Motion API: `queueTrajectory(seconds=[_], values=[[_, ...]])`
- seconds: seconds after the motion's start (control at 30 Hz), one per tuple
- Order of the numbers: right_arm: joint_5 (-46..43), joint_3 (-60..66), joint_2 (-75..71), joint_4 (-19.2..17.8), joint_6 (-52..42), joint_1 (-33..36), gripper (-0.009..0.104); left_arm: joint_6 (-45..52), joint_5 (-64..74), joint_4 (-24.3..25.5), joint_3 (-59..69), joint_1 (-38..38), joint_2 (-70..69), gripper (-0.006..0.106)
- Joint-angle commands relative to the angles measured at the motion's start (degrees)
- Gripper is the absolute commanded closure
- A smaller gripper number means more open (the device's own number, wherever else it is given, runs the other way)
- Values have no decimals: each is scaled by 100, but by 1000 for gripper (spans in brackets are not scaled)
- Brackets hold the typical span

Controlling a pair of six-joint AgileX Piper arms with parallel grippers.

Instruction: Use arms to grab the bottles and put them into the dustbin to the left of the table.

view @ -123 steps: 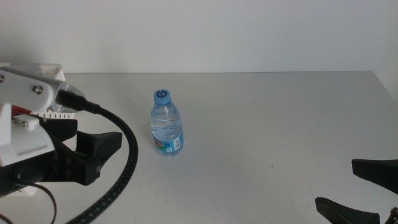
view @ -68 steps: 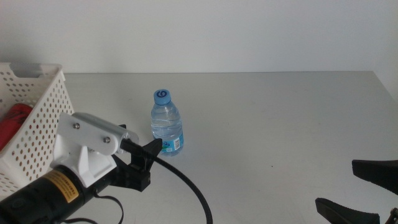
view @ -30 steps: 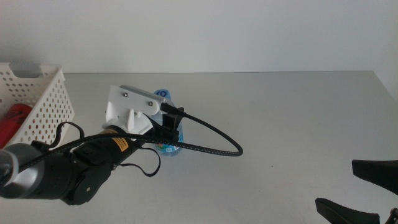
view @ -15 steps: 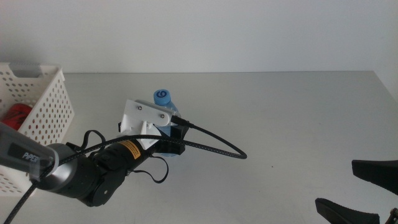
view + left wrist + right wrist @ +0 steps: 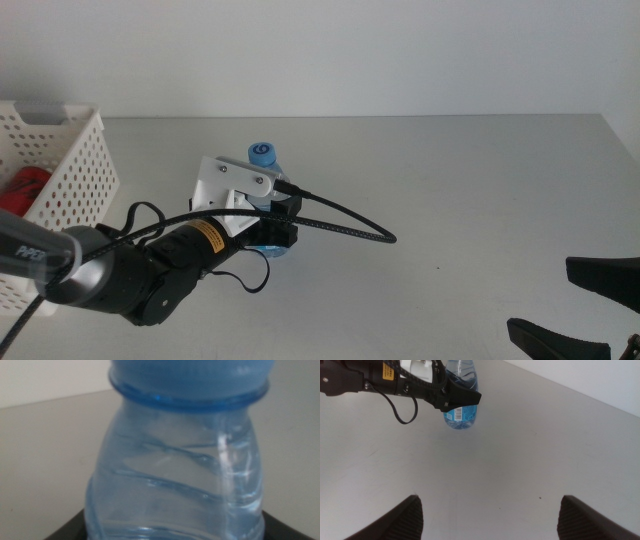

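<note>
- Black jaws of the right gripper (image 5: 575,305) stand wide apart at the near right edge of the table (image 5: 450,190), with nothing between them; this arm waits well apart from the bottle.
- The left arm (image 5: 150,270) comes in from the near left side, white housing on top and a thick black cable (image 5: 340,215) looping out to the right.
- The left gripper (image 5: 275,228) is at the bottle (image 5: 266,190), in the middle of the table. Its dark jaws stand on both sides of the lower body, over the blue label. In the right wrist view one jaw crosses the front of the bottle (image 5: 461,395) just above the label.
- In the left wrist view the clear ribbed bottle (image 5: 175,485) fills the space between the jaws. They already press on it.
- The bottle stands upright on the table, its blue cap (image 5: 262,153) above the gripper housing.
- The white bin (image 5: 70,170) is at the far left, with something red (image 5: 22,190) inside.
</note>
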Motion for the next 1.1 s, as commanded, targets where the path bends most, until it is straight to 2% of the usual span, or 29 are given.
queueTrajectory(seconds=[0.0,0.13,0.33,0.47,0.6,0.67,0.77,1.07], values=[[-404,-202,5,-50,-27,16,25,-267,125,11,-126,8,-709,102],[-404,-202,5,-50,-27,16,25,-131,1624,-47,-313,8,-1548,102],[-404,-202,5,-50,-27,16,25,90,5089,6,-1496,17,-2438,102],[-404,-202,5,-50,-27,16,25,96,7241,202,-2755,17,-2532,102],[-404,-202,5,-50,-27,16,25,244,8949,691,-3862,17,-2526,102],[-404,-202,5,-50,-27,16,25,244,9541,915,-4346,112,-2526,102],[-404,-202,5,-50,-27,16,25,287,10221,901,-5053,506,-2526,102],[-404,-202,5,-50,-27,16,25,1430,11178,510,-5900,2105,-2521,102]])
